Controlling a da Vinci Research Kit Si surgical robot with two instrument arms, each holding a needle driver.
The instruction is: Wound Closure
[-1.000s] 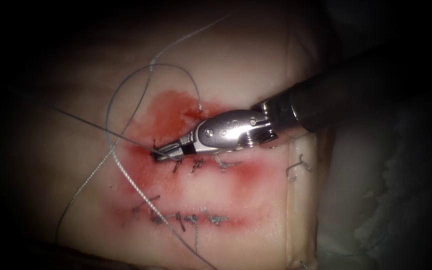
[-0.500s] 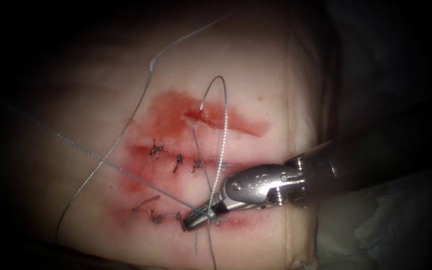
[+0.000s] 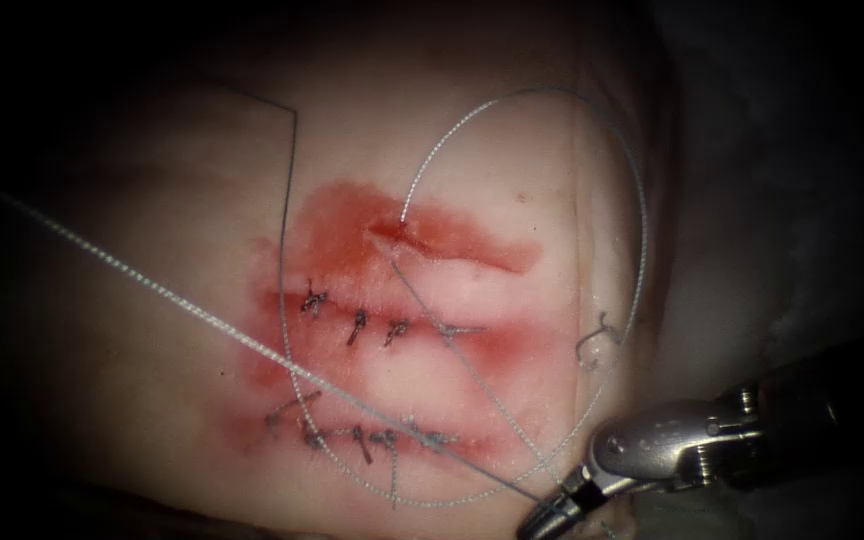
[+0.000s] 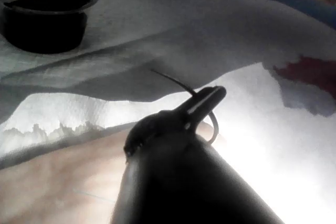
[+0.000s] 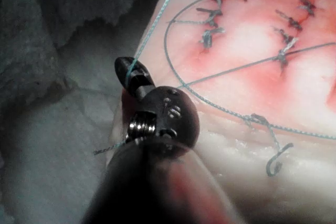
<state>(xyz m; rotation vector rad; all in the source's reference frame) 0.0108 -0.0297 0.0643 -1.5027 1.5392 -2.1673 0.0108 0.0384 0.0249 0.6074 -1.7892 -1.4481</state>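
My right tool [image 3: 552, 515] sits low at the tissue's [image 3: 152, 300] front right edge, jaws shut on the thread [image 3: 202, 310], which runs taut up and to the left. A wide loop of the same thread [image 3: 642, 230] arcs from the left end of the open cut [image 3: 452, 245] round the right side and back along the front. The right wrist view shows the right tool [image 5: 131, 74] clamped on the thread [image 5: 157, 19]. In the left wrist view my left tool [image 4: 210, 100] is off the tissue and shut on the curved needle [image 4: 178, 82] near mid-curve.
Two stitched rows [image 3: 382, 325] [image 3: 372, 435] lie in front of the open cut, with red fluid [image 3: 342, 230] around them. A cut end of thread [image 3: 597, 335] curls at the tissue's right edge. White cloth [image 4: 157, 24] and a dark round cup [image 4: 44, 22] lie beyond the left tool.
The right tool has travelled from the left end of the middle stitched row down and right to the front edge, pulling thread through; the loop has widened.
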